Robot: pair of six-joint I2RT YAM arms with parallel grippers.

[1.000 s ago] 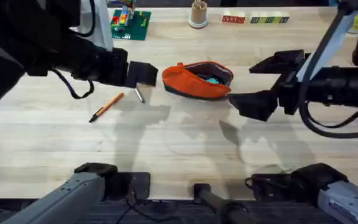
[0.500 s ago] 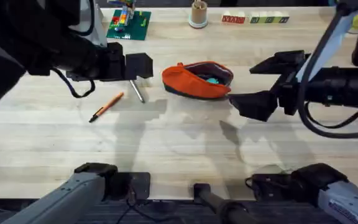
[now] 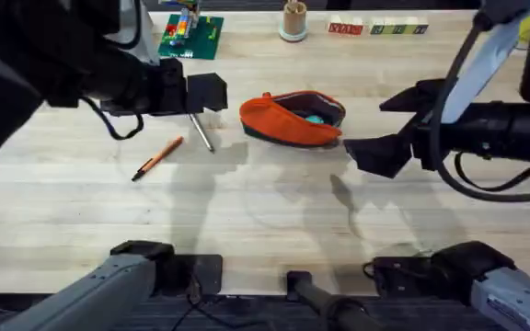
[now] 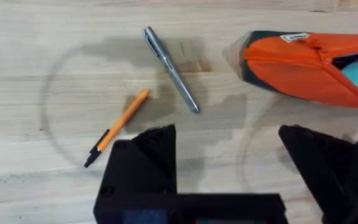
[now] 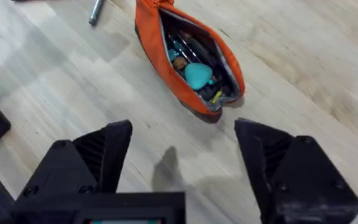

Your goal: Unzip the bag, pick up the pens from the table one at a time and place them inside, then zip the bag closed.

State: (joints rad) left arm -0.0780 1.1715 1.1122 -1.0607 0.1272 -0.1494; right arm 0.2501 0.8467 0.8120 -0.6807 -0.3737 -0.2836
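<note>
Drifting back from the pouch, the left end effector (image 4: 229, 168) is now hanging wide open and empty over the grey pen (image 4: 171, 69) and orange pen (image 4: 115, 129) on the counter (image 3: 265, 221). Beside them the orange pencil pouch (image 3: 291, 119) is lying unzipped, so picking comes next; the right end effector (image 5: 182, 168) is waiting open, empty.

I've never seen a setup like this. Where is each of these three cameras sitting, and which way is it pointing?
Overhead: fixed above the arms' bases, looking down and forward over the table; both arms show.
Left wrist: on the left arm, looking down at the orange pen, the grey pen and one end of the bag; left gripper open below.
Right wrist: on the right arm, looking into the unzipped bag; right gripper open below.
Shared: all three see the bag.
</note>
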